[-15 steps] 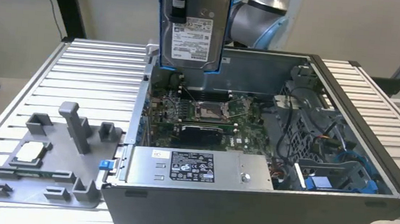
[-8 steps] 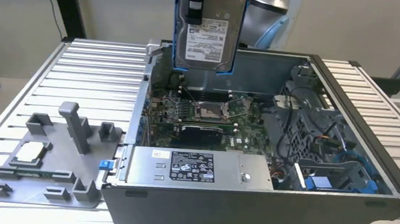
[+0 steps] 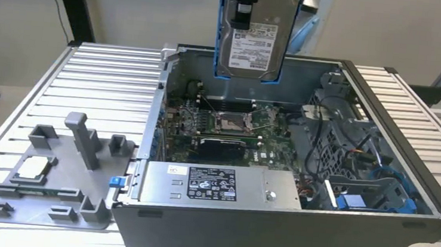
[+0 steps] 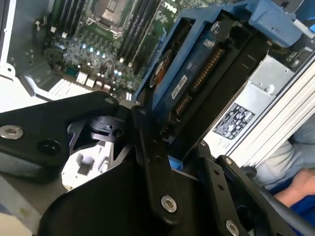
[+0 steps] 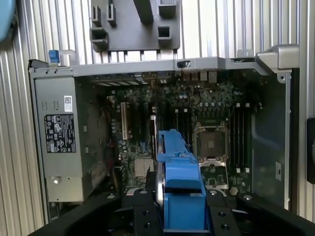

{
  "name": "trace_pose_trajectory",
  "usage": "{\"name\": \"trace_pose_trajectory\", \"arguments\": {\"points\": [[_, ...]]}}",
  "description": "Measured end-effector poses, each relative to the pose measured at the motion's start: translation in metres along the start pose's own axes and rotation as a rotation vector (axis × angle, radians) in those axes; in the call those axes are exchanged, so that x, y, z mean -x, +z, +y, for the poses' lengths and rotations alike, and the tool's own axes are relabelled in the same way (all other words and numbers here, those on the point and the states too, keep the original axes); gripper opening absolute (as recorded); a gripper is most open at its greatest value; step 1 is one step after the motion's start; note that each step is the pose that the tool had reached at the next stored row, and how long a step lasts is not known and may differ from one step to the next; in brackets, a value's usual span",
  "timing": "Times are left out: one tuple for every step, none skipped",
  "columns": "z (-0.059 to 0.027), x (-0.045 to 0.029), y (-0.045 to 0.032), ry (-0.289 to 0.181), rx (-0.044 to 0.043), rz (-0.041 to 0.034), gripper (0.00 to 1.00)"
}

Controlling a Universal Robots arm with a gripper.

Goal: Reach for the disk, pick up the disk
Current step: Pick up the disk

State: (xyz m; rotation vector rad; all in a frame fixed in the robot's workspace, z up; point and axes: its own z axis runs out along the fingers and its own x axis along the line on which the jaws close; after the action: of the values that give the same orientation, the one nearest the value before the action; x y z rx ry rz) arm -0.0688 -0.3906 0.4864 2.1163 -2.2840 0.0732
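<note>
First wrist view showed our gripper (image 5: 183, 216) squeezing the disk (image 5: 179, 177) by its blue bracket, high above the open computer case (image 3: 403, 226). We feared a loose hold could drop it onto the motherboard (image 3: 229, 121).

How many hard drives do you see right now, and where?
1. The disk, in its blue bracket, hangs upright in the claw above the open computer case. Others may sit hidden in the case's drive bays.
</note>
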Motion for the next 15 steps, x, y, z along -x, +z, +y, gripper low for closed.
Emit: {"name": "trace_pose_trajectory", "arguments": {"points": [[-0.0045, 0.0003, 0.0001, 0.000, 0.0000, 0.0000, 0.00], [-0.0085, 0.0006, 0.0001, 0.000, 0.0000, -0.0001, 0.00], [-0.0128, 0.0010, 0.0002, 0.000, 0.0000, 0.0000, 0.00], [-0.0172, 0.0013, 0.0002, 0.000, 0.0000, 0.0000, 0.00], [-0.0211, 0.0016, 0.0003, 0.000, 0.0000, 0.0000, 0.00], [-0.0257, 0.0020, 0.0003, 0.000, 0.0000, -0.0001, 0.00], [-0.0297, 0.0023, 0.0004, 0.000, 0.0000, -0.0001, 0.00], [-0.0340, 0.0026, 0.0004, 0.000, 0.0000, -0.0001, 0.00], [-0.0386, 0.0030, 0.0005, 0.000, 0.0000, -0.0001, 0.00], [-0.0427, 0.0033, 0.0005, 0.000, 0.0000, 0.0000, 0.00], [-0.0471, 0.0036, 0.0005, 0.000, 0.0000, 0.0000, 0.00], [-0.0514, 0.0039, 0.0006, 0.000, 0.0000, 0.0001, 0.00], [-0.0555, 0.0042, 0.0007, 0.000, 0.0000, -0.0001, 0.00], [-0.0597, 0.0045, 0.0008, 0.000, -0.0001, -0.0001, 0.00], [-0.0637, 0.0048, 0.0008, 0.000, -0.0001, -0.0001, 0.00]]}}
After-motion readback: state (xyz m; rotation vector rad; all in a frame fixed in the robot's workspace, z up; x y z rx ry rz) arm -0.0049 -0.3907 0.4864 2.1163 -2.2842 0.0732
